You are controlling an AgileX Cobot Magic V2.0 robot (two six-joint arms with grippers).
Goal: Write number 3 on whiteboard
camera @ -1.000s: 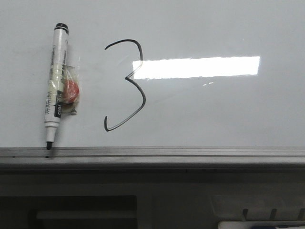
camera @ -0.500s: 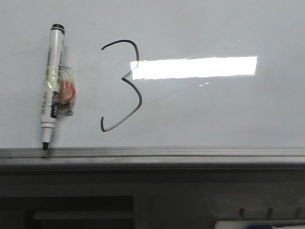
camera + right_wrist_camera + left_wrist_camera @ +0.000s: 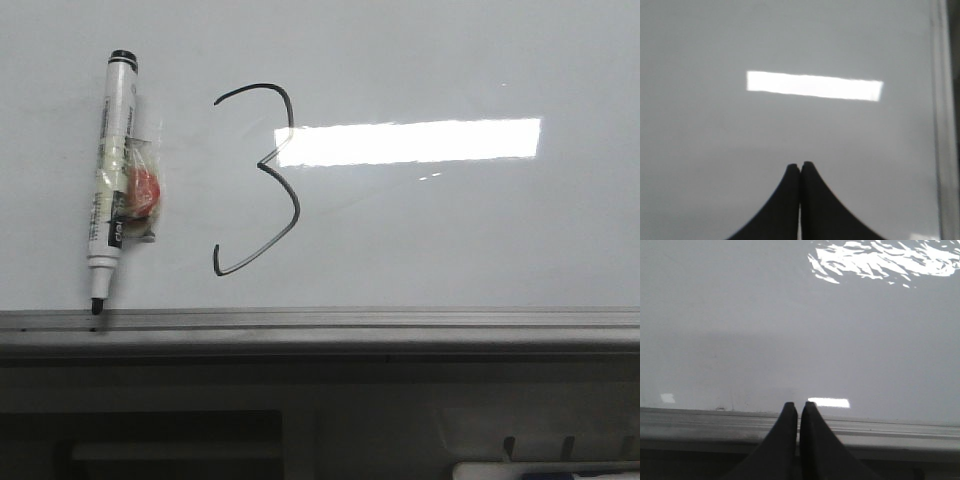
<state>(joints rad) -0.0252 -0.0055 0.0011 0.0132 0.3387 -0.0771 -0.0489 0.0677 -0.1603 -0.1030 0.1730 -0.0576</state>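
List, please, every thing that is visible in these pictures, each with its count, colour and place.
whiteboard: one, glossy pale grey-white, fills most of the front view
rail: one, grey metal, along the board's near edge
number 3: one, thin black line, on the board, right of the marker
marker: one, white with black tip and cap end, lying on the board at left, tip at the rail
red-orange piece: one, taped to the marker's side
light glare: one, bright white rectangle, right of the 3
left gripper: one, black, shut
right gripper: one, black, shut

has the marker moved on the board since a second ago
No. The marker shifted left in the picture, but the number 3 and glare shifted equally, so the view moved, not the marker.
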